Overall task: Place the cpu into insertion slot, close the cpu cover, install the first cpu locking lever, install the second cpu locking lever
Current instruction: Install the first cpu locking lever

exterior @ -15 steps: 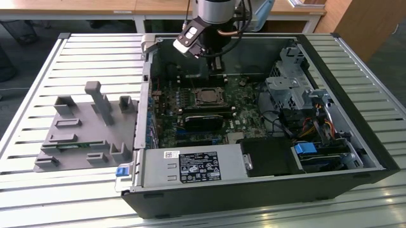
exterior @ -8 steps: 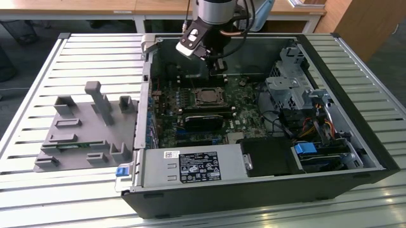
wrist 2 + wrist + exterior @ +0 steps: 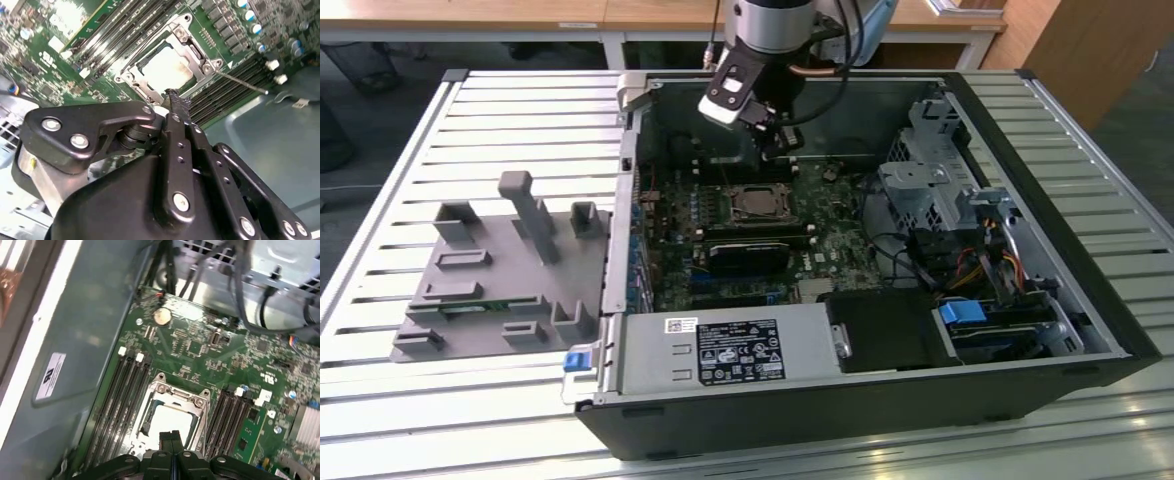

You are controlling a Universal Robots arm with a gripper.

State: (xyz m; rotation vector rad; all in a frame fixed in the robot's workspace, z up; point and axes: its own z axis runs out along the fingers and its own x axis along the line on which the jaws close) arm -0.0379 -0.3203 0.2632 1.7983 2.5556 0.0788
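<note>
Just above the motherboard (image 3: 200, 340) inside the open case (image 3: 854, 410), the jaws hang closed together and empty over the cpu (image 3: 170, 421), which sits in the insertion slot (image 3: 145, 422) beneath the lowered cpu cover (image 3: 181, 396), likely poised to press a lever (image 3: 241, 81).

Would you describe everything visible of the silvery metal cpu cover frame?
The thin silvery metal cpu cover is a square frame with a large window, lying flat on the green motherboard. The pale-faced cpu shows through the window. A thin lever rod juts out beside it. The black gripper, fingers shut, hovers at its edge; contact is unclear.
</note>
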